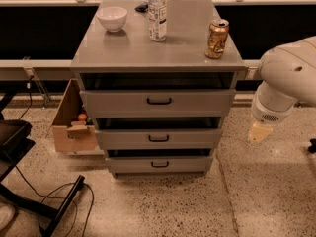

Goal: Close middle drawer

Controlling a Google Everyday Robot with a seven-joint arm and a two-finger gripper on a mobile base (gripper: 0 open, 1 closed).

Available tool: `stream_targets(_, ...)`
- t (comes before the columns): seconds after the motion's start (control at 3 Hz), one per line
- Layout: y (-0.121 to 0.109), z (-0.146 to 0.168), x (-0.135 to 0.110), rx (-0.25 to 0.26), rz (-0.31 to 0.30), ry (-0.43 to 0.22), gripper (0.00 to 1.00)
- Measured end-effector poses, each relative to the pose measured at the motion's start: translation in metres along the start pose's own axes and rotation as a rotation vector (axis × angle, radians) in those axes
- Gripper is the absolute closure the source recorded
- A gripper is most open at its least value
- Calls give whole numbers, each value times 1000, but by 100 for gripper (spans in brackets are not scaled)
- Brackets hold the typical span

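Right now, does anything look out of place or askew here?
The middle drawer sits partly open, a dark gap above its front. The can stands near the cabinet top's right edge. Nothing spilled. The gripper hangs right of the cabinet.

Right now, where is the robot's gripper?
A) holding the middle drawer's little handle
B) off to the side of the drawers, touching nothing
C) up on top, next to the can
B: the gripper hangs beside the cabinet, about level with the middle drawer but apart from it, and well below the can on top.
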State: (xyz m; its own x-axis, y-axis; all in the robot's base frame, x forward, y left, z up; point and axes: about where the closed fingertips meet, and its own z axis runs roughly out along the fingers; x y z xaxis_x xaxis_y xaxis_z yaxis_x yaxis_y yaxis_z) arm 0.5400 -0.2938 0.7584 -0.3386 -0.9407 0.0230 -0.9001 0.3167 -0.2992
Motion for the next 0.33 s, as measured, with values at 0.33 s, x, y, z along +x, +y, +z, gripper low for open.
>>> stream_targets(0.33,0,0,0,0,0,0,0)
